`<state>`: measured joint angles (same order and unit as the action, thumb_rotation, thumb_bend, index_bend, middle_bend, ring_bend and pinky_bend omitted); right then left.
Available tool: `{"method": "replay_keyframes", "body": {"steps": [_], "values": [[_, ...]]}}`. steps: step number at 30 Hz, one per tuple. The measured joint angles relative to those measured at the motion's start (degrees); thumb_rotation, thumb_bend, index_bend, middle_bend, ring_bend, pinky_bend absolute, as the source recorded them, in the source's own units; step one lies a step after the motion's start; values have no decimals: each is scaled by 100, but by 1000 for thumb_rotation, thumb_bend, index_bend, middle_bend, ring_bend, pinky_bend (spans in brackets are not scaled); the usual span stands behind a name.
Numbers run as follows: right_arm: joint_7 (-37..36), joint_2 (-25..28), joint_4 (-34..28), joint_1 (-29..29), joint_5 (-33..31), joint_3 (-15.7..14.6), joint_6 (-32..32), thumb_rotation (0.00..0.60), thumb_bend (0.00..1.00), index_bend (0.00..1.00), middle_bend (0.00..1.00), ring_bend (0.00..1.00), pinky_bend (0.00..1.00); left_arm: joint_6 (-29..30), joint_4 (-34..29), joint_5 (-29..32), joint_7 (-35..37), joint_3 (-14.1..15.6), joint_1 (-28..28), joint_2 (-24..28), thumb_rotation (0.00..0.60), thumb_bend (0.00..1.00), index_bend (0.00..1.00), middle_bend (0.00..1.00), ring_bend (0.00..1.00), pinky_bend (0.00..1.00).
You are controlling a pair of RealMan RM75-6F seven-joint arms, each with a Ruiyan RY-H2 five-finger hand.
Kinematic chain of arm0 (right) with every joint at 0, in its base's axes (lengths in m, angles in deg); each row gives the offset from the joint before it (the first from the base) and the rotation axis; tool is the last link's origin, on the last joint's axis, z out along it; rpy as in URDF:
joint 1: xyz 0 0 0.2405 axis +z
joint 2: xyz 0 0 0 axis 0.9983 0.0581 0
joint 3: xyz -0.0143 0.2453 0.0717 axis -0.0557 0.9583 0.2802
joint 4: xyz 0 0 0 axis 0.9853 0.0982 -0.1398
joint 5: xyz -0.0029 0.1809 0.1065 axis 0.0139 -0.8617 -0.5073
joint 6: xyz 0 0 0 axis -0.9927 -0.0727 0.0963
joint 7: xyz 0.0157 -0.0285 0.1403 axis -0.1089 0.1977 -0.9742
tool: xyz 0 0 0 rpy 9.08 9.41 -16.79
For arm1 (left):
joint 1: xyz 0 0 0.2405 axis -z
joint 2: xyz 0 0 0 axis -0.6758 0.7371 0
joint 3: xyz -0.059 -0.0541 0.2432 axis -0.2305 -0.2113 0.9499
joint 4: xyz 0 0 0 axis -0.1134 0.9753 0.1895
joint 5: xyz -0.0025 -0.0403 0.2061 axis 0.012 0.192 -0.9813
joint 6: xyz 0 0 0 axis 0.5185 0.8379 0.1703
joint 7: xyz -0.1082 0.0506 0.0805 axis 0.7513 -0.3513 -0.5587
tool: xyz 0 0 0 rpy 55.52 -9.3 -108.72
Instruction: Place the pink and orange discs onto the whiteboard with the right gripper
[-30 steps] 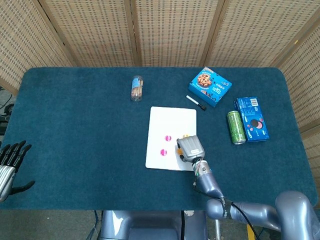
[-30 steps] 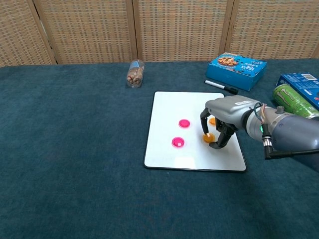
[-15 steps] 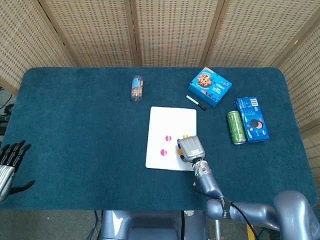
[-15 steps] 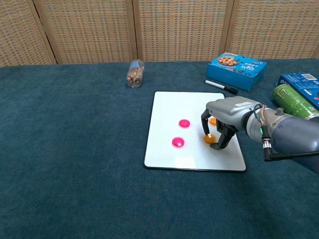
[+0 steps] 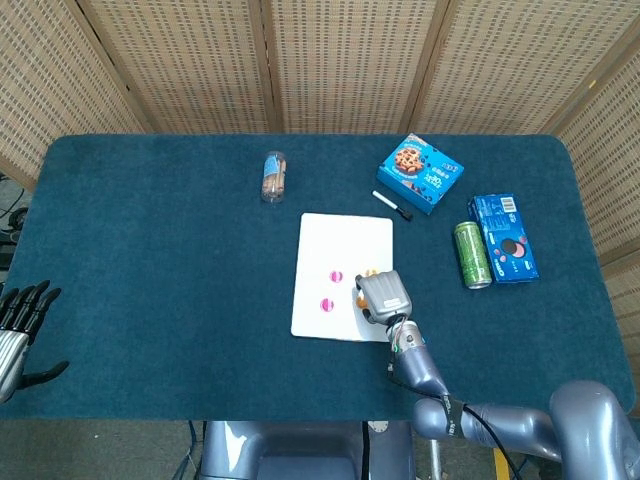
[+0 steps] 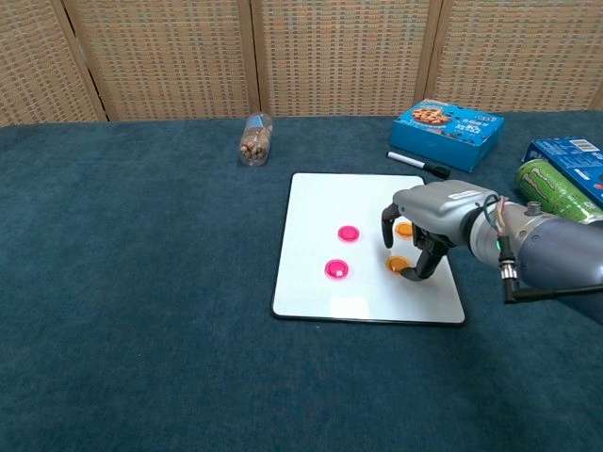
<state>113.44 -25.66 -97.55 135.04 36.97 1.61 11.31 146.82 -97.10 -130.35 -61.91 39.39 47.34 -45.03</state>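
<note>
Right of frame centre, the right hand (image 6: 415,240) hovers with fingers spread (holding nothing) directly above the small round orange disc (image 6: 398,265) lying on the flat white whiteboard (image 6: 320,202).

A white whiteboard (image 6: 320,235) carries two pink discs (image 6: 349,233) and two orange discs (image 6: 398,265). The counter (image 6: 141,282) is dark teal. The right hand (image 6: 415,231) is grey. Blue cookie box (image 6: 459,122), green can (image 6: 551,188), tan woven screens (image 6: 160,56).
</note>
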Motion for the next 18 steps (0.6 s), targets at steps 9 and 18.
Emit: {"method": "replay_keyframes", "body": {"steps": [9,18], "values": [[-191,147,-277,-70,268,-5,-106,600,363,335,969,950,1000,-9,2,15,42,-8,4,15,600,0,0,0,0,0],[-995,1224,-1460,-566,1753,-179,-708,600,363,335,902,922,1000,81,9,-21,189,-4,-26,54,600,0,0,0,0,0]]}}
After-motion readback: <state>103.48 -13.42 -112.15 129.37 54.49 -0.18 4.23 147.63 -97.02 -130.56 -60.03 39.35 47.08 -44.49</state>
